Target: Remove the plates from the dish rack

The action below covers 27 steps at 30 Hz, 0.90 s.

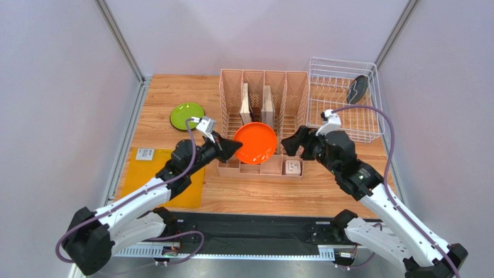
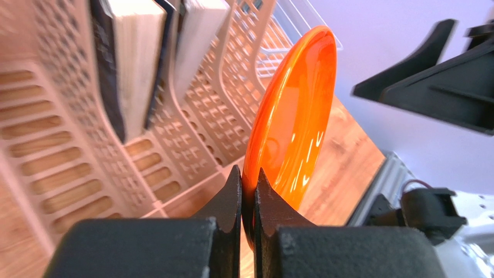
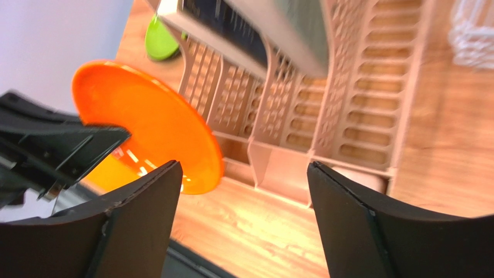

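Observation:
My left gripper is shut on the left rim of the orange plate and holds it in the air over the front of the pink organizer. In the left wrist view the plate stands edge-on, pinched between the fingers. My right gripper is open and empty just right of the plate, which shows in the right wrist view. The lime green plate lies flat on the table at the back left. The dark grey-teal plate stands in the white wire dish rack. The dark red plate is out of view.
The pink slotted organizer with two books in its slots stands mid-table, between the arms and the rack. A small white block sits in its front tray. A yellow mat lies at the front left under my left arm.

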Each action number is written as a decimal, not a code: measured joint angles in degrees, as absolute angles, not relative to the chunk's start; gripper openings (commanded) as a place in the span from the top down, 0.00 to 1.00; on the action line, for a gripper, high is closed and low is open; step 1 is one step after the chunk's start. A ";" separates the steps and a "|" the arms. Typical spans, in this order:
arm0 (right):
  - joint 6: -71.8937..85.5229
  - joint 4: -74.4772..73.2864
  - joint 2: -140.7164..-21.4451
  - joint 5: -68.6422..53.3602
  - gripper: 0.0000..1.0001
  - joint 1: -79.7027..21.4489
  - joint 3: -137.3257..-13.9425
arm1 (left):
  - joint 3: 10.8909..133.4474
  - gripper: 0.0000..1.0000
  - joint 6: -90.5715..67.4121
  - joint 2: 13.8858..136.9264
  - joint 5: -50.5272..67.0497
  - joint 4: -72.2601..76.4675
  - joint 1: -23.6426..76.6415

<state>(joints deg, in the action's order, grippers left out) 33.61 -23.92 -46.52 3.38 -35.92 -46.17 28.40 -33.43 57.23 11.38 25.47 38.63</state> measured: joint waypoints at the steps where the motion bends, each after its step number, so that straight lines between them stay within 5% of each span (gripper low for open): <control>1: 32.95 -24.58 -45.45 5.37 0.13 -35.92 -46.76 | 28.40 1.00 -32.45 55.37 10.00 24.08 38.61; 17: 24.05 -29.58 -43.57 31.16 0.04 -34.28 -55.48 | 36.77 1.00 -14.87 32.29 -18.17 -2.09 27.09; 27: 23.77 -28.21 -53.21 31.59 0.04 -33.76 -57.76 | 36.93 1.00 -13.63 39.40 -17.91 3.53 9.72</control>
